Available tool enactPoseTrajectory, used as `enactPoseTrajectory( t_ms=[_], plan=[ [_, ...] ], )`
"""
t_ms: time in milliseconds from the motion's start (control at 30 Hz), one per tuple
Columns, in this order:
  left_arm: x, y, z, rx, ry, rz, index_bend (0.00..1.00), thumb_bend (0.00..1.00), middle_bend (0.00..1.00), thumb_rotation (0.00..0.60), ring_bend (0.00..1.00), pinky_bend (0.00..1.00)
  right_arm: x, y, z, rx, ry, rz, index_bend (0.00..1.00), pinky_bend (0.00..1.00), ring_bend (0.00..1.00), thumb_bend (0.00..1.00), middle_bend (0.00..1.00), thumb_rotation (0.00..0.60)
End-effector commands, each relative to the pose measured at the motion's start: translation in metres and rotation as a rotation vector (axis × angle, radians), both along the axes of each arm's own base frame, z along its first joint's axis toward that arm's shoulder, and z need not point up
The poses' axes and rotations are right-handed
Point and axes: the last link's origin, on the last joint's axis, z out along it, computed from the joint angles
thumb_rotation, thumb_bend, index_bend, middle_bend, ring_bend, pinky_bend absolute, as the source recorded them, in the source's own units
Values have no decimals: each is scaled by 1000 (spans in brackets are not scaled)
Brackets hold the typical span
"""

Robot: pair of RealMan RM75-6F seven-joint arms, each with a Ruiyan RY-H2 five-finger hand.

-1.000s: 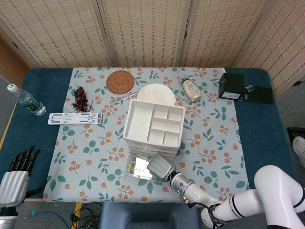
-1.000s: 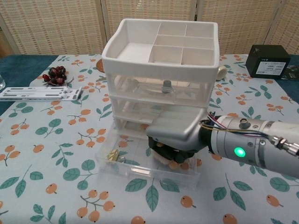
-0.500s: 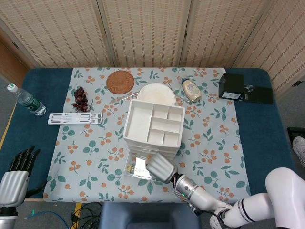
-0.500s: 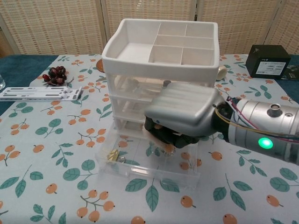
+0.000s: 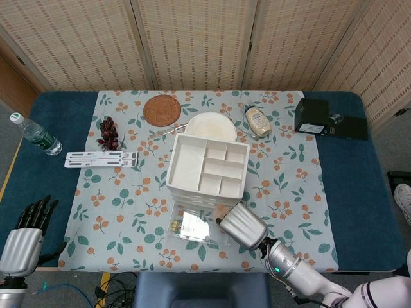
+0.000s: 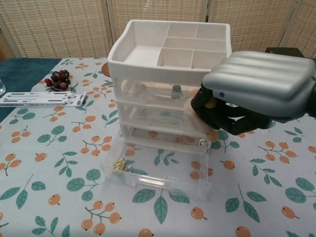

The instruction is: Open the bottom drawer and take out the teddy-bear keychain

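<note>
A white drawer unit [image 5: 207, 168] [image 6: 168, 64] stands mid-table with its clear bottom drawer [image 5: 190, 226] [image 6: 148, 181] pulled out toward me. A small gold item [image 6: 120, 165] lies in the drawer's left end. My right hand [image 5: 244, 225] [image 6: 259, 91] hovers above the drawer's right end, fingers curled around a tan teddy-bear keychain [image 6: 212, 103] that is mostly hidden inside them. Its metal ring [image 6: 202, 143] dangles below the fingers. At the table's near left edge, my left hand [image 5: 27, 236] holds nothing, fingers spread.
Behind the unit lie a white plate [image 5: 210, 126], a woven coaster [image 5: 161, 110] and a sauce bottle [image 5: 257, 120]. Grapes [image 5: 108, 133] [image 6: 59, 79], a white strip [image 5: 101, 159] and a water bottle [image 5: 35, 135] are at left. A black box [image 5: 330, 119] sits far right.
My right hand has lifted out of the open drawer and moved up and to the right, carrying the keychain with it. The left hand has barely moved.
</note>
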Motion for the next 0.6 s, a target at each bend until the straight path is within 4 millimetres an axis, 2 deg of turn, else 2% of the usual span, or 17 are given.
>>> enactPoseTrajectory(
  t_ms=[33, 300, 600],
  plan=[
    [1, 1, 0, -1, 2, -3, 52, 201, 0, 600, 5, 70, -13, 7, 9, -4, 13, -30, 773, 1000, 1000, 804, 1000, 600],
    [1, 0, 0, -1, 3, 1, 52, 201, 0, 600, 6, 70, -38, 14, 17, -10, 59, -81, 773, 1000, 1000, 804, 1000, 600],
    [2, -1, 1, 2, 6, 2, 52, 201, 0, 600, 6, 70, -61, 5, -2, 6, 100, -139, 772, 1000, 1000, 804, 1000, 600]
  ],
)
